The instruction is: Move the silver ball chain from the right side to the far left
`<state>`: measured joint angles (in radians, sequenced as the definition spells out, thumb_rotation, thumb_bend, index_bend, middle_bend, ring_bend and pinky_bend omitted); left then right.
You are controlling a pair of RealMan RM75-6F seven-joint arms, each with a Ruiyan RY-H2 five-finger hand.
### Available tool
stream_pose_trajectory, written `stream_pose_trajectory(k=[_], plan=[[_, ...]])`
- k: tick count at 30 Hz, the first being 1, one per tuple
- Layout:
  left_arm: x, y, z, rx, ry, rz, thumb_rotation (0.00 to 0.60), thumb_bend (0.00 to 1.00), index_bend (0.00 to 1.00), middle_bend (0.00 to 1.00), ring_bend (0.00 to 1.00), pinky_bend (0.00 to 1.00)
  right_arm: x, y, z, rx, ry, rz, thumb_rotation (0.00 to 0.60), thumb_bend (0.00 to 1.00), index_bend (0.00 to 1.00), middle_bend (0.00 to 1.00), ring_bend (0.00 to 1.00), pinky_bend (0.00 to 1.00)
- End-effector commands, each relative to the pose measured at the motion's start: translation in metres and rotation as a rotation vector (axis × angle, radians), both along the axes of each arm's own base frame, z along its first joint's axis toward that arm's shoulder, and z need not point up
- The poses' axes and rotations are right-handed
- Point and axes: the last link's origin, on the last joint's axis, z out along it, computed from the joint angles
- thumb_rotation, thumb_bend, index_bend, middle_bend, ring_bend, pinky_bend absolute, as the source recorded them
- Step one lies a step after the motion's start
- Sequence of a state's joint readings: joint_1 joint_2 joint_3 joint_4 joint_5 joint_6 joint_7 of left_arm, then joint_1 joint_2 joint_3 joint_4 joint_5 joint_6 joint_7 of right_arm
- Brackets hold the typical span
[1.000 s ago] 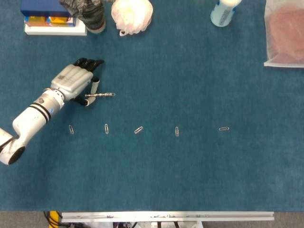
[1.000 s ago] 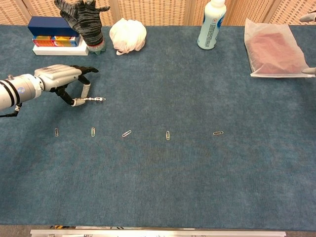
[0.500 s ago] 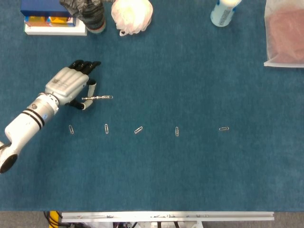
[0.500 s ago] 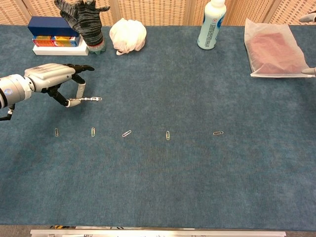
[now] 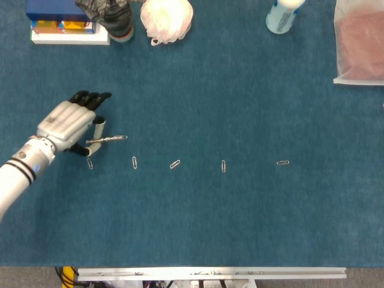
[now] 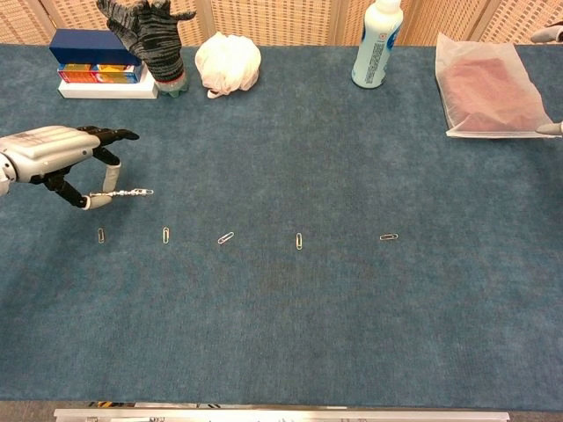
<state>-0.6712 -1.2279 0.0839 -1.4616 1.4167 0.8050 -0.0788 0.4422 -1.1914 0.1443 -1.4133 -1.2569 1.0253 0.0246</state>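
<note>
One end only of the silver ball chain (image 5: 111, 140) was pinched by the left hand (image 5: 67, 124), thumb against a finger, the rest sticking out stiffly toward the desk's right. So thin a hold could slip, dropping it among the paper clips (image 5: 90, 163) just below, short of the far left edge.

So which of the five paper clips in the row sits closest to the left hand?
The leftmost paper clip, just below the left hand pinching the ball chain; the other four lie farther right.
</note>
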Motion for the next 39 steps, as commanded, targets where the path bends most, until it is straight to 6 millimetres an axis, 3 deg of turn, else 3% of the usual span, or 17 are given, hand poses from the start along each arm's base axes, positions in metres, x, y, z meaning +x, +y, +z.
stream_pose_trajectory(k=[1, 10, 25, 39], plan=[[-0.006, -0.010, 0.006, 0.008, 0.010, 0.026, 0.600, 0.36, 0.57, 0.00, 0.00, 0.03, 0.000, 0.000, 0.000, 0.001, -0.001, 0.001, 0.600, 0.00, 0.12, 0.06, 0.00, 0.11], [-0.014, -0.031, 0.011, -0.003, 0.032, 0.063, 0.600, 0.36, 0.57, 0.00, 0.00, 0.03, 0.004, 0.000, -0.001, 0.004, -0.002, 0.011, 0.600, 0.00, 0.12, 0.06, 0.00, 0.11], [-0.033, -0.049, 0.005, -0.026, 0.053, 0.135, 0.600, 0.36, 0.57, 0.00, 0.00, 0.03, 0.005, 0.003, -0.002, 0.007, 0.001, 0.007, 0.600, 0.00, 0.12, 0.06, 0.00, 0.11], [-0.049, -0.054, 0.007, -0.007, 0.062, 0.183, 0.600, 0.36, 0.57, 0.00, 0.00, 0.03, 0.006, 0.004, -0.004, 0.013, 0.001, 0.008, 0.600, 0.00, 0.12, 0.06, 0.00, 0.11]])
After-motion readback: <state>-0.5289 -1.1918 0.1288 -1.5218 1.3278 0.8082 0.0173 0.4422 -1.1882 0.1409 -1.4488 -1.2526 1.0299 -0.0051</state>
